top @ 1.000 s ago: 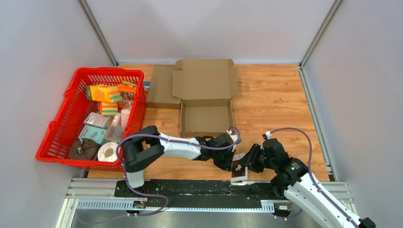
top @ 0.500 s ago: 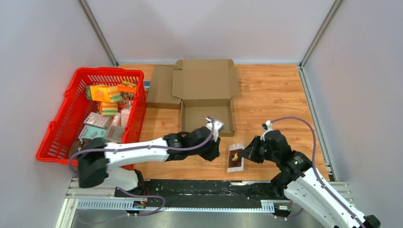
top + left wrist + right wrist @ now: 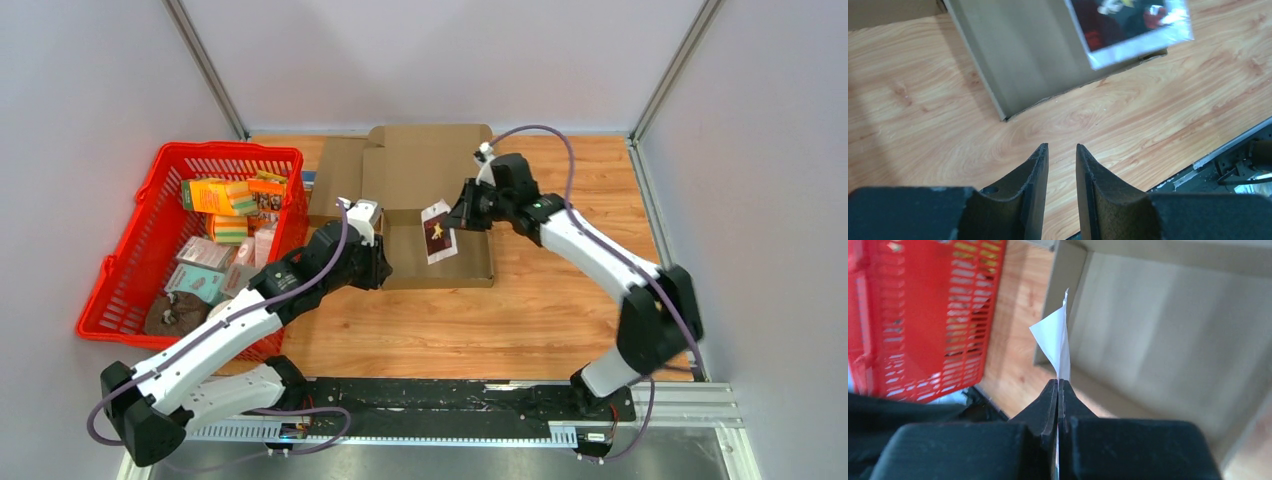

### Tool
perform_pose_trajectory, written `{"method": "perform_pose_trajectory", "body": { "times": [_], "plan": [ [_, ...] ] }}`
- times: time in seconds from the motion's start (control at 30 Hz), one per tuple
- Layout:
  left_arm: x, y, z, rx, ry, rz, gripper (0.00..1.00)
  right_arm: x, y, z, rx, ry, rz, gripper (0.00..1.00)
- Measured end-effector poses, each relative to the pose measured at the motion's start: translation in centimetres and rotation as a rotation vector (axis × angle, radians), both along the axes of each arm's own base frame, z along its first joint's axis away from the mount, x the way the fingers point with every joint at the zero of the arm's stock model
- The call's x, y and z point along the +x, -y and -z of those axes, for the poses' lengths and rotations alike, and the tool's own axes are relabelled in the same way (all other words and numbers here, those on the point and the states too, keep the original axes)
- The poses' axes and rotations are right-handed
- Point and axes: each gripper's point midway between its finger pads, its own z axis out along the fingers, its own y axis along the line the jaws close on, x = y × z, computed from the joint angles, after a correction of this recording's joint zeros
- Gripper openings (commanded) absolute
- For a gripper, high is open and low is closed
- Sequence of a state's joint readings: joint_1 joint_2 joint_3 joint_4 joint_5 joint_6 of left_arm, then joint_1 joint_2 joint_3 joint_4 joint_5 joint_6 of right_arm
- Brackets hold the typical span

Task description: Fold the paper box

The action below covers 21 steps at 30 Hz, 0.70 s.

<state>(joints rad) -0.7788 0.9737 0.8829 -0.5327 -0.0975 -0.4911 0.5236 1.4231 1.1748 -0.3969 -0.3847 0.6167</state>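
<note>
The brown paper box [image 3: 430,165] lies open at the back middle of the table, its lid flat behind the shallow tray. My right gripper [image 3: 458,218] hangs over the tray, shut on a dark red packet [image 3: 437,231] with a white border. In the right wrist view the packet's thin edge [image 3: 1055,337] sticks out of the right gripper [image 3: 1058,381] above the box floor [image 3: 1168,330]. My left gripper [image 3: 378,268] hovers by the tray's front left corner. It [image 3: 1062,146] stands open by a narrow gap with nothing inside; the box [image 3: 1033,55] and packet [image 3: 1128,25] lie ahead.
A red basket [image 3: 130,290] with several packaged goods stands at the left, close to my left arm. A flat piece of cardboard [image 3: 335,185] lies between the basket and the box. Metal rails run along the table's near edge.
My right gripper shut on the packet and carried it from the near table edge to above the box tray. My left gripper let go, opened and drew back left to the box corner.
</note>
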Motion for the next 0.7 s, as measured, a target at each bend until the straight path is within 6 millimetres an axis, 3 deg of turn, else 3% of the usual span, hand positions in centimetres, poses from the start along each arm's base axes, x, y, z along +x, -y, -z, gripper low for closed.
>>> {"method": "perform_pose_trajectory", "body": {
  "times": [0.07, 0.2, 0.33, 0.47, 0.57, 0.7],
  "plan": [
    [-0.2, -0.6, 0.0, 0.005, -0.004, -0.009, 0.36, 2.8, -1.7, 3.0, -0.006, -0.036, -0.018, 0.0],
    [-0.1, -1.2, 0.1, 0.007, -0.015, -0.017, 0.38, 4.9, -3.5, 9.6, 0.005, -0.162, -0.037, 0.0],
    [1.0, -1.5, 0.3, 0.007, -0.056, -0.039, 0.5, 5.9, -4.4, 13.0, 0.012, -0.223, -0.027, 0.0],
    [4.5, -2.0, -0.4, -0.022, -0.1, -0.103, 0.68, 6.9, -3.7, 14.1, -0.034, -0.21, 0.024, 0.44],
    [7.3, -2.2, -1.1, -0.026, -0.104, -0.141, 0.72, 7.7, -3.0, 13.9, -0.077, -0.188, 0.048, 0.64],
    [11.5, -3.1, -2.9, 0.009, -0.063, -0.206, 0.68, 8.4, -0.5, 13.4, -0.174, -0.134, 0.082, 0.74]
  ]
}}
